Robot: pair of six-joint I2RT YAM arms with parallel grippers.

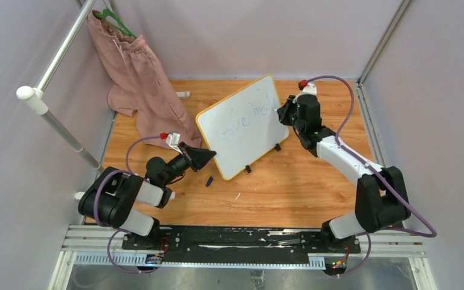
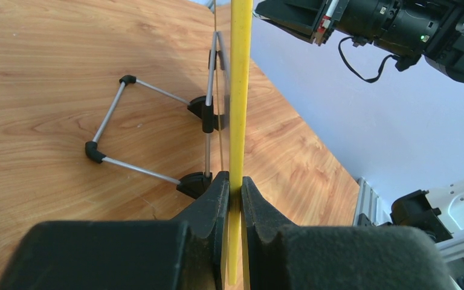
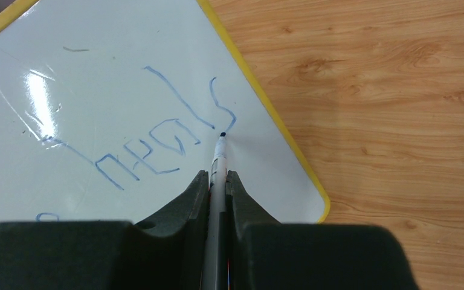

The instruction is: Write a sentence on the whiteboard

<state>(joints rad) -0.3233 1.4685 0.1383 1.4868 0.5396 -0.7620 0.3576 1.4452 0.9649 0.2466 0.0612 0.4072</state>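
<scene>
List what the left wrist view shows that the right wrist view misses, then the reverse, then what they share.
Left wrist only: the left pincer shut on the whiteboard at its yellow edge, seen end-on; the wire stand behind the board; the right arm at the top. Right wrist only: the right pincer shut on a marker, its tip at the end of "heals" in the blue sentence on the board's face. Both: the whiteboard's yellow frame and the wooden table.

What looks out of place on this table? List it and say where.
A small dark piece, maybe a pen cap, lies loose on the table by the near-left corner of the whiteboard. A pink garment slumps over the far-left corner, nothing to do with writing. Nothing looks spilled or broken.
</scene>
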